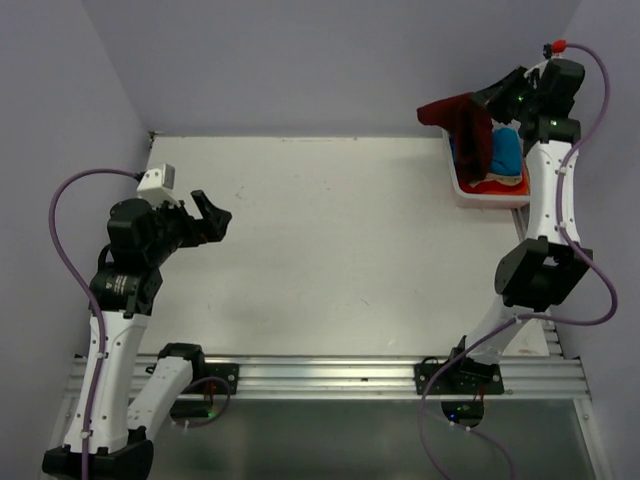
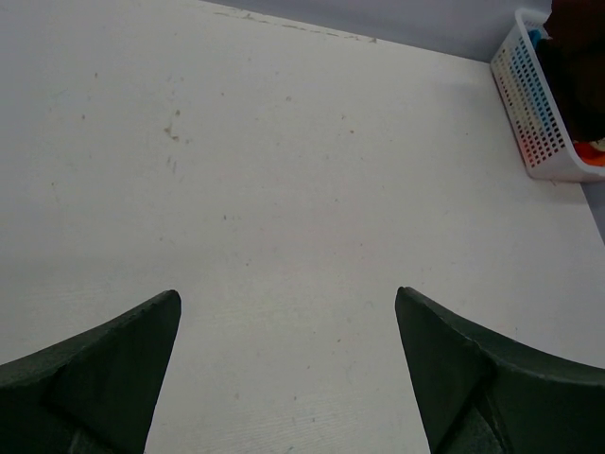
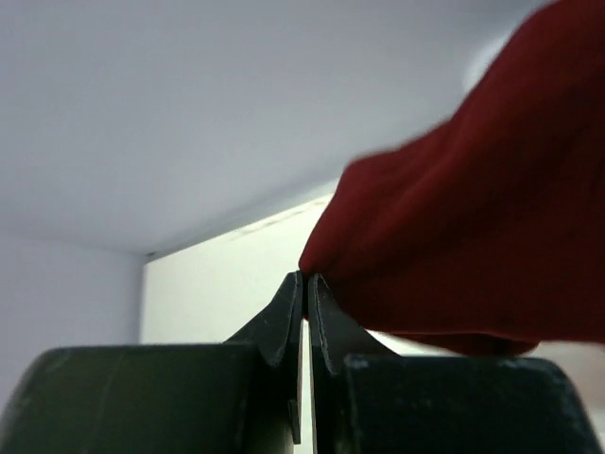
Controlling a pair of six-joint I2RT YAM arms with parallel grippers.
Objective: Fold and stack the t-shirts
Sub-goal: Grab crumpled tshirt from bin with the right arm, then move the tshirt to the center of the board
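Far right corner: maroon shirt [image 1: 462,118] dangled over the basket [image 1: 490,197]
Up close, the left gripper [image 1: 210,215] sat spread wide over the bare table [image 1: 330,260], loads of room; way back, the right gripper [image 1: 487,98] pinched the maroon shirt, cloth draping from its tips.

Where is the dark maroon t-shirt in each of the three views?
Top external: maroon t-shirt upper right, over the basket.
Left wrist: maroon t-shirt top right corner, above the basket.
Right wrist: maroon t-shirt fills the right half.
Shared landmark: the table, its far edge.
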